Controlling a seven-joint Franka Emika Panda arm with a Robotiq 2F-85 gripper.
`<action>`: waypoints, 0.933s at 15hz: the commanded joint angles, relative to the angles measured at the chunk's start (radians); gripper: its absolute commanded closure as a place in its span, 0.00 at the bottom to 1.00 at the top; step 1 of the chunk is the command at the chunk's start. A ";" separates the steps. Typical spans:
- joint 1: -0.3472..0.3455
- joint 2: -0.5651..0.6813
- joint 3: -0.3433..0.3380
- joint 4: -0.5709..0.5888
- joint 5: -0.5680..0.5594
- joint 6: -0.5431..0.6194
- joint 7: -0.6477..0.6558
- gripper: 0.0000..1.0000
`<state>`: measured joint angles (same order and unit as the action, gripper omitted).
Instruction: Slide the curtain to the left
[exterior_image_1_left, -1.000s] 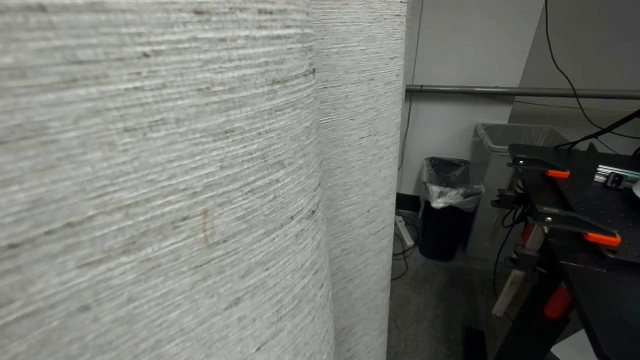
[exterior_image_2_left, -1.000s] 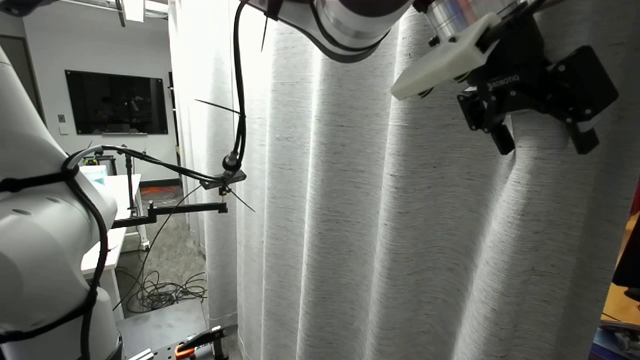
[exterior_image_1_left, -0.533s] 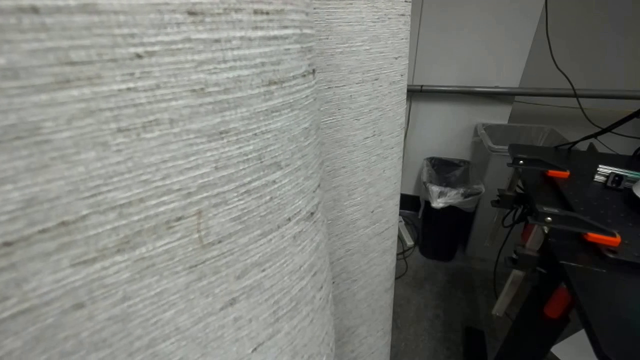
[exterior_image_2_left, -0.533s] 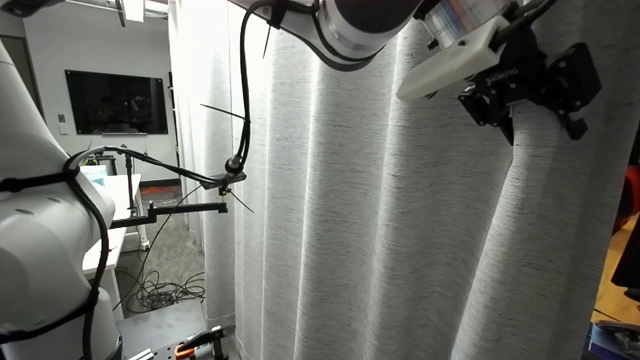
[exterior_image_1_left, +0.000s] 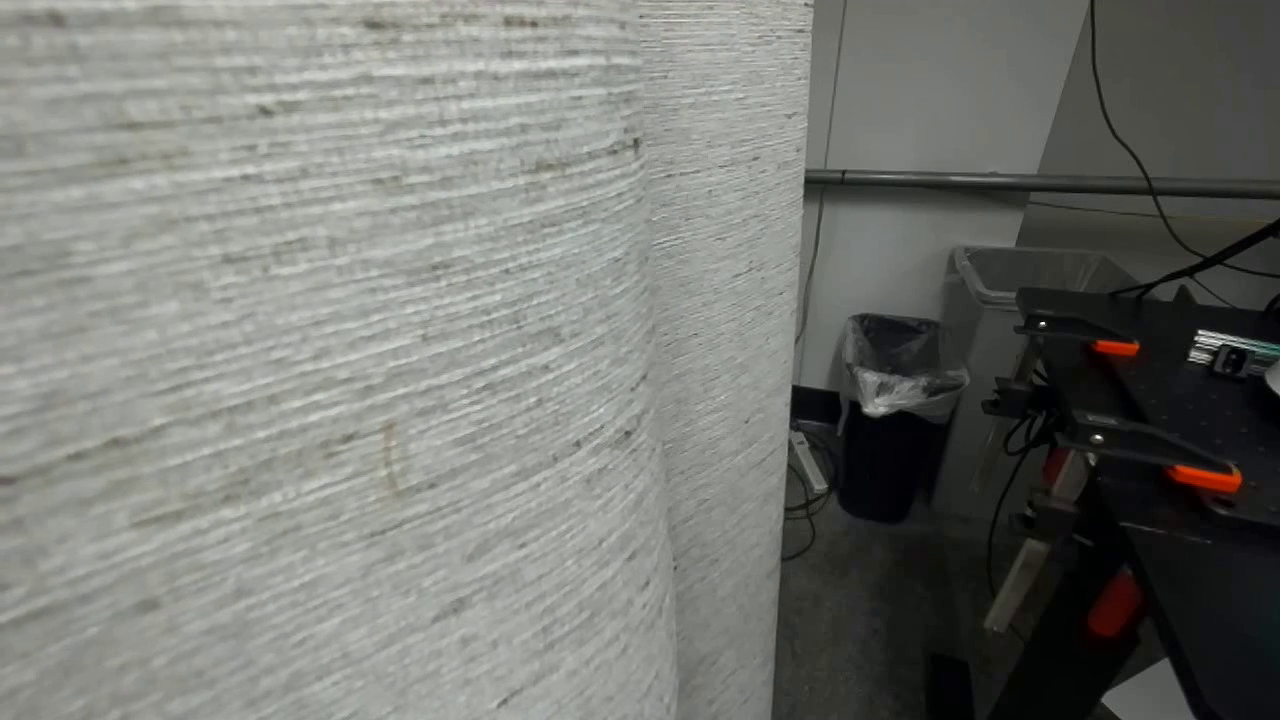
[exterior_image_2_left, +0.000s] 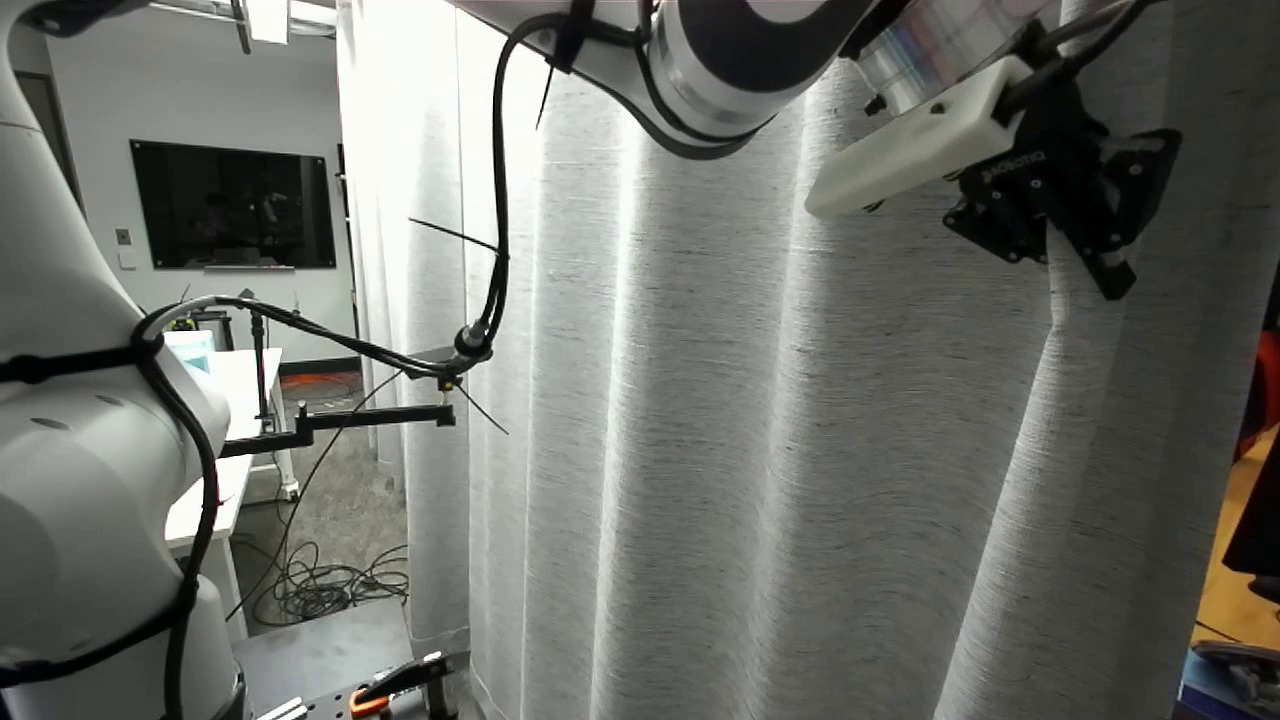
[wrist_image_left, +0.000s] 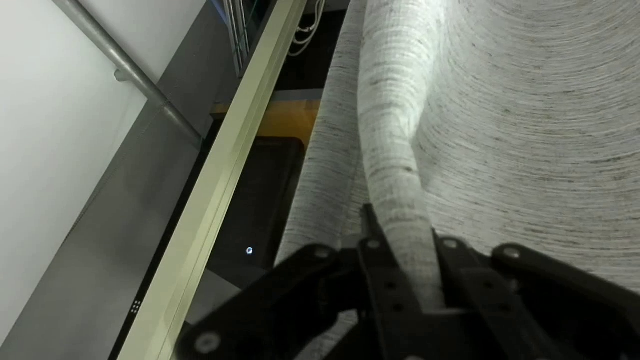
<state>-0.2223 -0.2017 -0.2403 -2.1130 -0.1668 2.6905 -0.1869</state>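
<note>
The light grey curtain (exterior_image_2_left: 690, 400) hangs in tall vertical folds across most of an exterior view. It also fills much of another exterior view as close-up cloth (exterior_image_1_left: 330, 330). High near the curtain's right end, my black gripper (exterior_image_2_left: 1080, 268) has pinched one fold. From the wrist, that fold (wrist_image_left: 392, 120) runs down as a narrow roll between the fingers, which lie against it on both sides. The rest of the cloth (wrist_image_left: 540, 125) spreads to the right of the roll. The far fingertip is partly hidden by the fabric in the exterior view.
Beyond the curtain's edge stand a black bin (exterior_image_1_left: 885, 450), a grey bin (exterior_image_1_left: 1040, 275) and a black table (exterior_image_1_left: 1190, 580) with orange-tipped clamps. A pale rail (wrist_image_left: 215, 200) runs beside the curtain. Coiled cables (exterior_image_2_left: 320, 590) lie on the floor near the arm's base.
The fingers, wide apart around the fold a second ago, have come together on it and squeezed it narrow. The gripper has shifted and turned slightly; the arm above it has lowered a little.
</note>
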 joint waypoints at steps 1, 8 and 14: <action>0.009 0.038 0.005 0.016 0.019 0.023 0.007 1.00; 0.068 0.062 0.080 -0.015 0.041 0.047 0.050 1.00; 0.177 0.010 0.169 -0.095 0.113 0.044 0.037 1.00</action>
<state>-0.1010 -0.1769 -0.0996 -2.1246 -0.1083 2.7343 -0.1444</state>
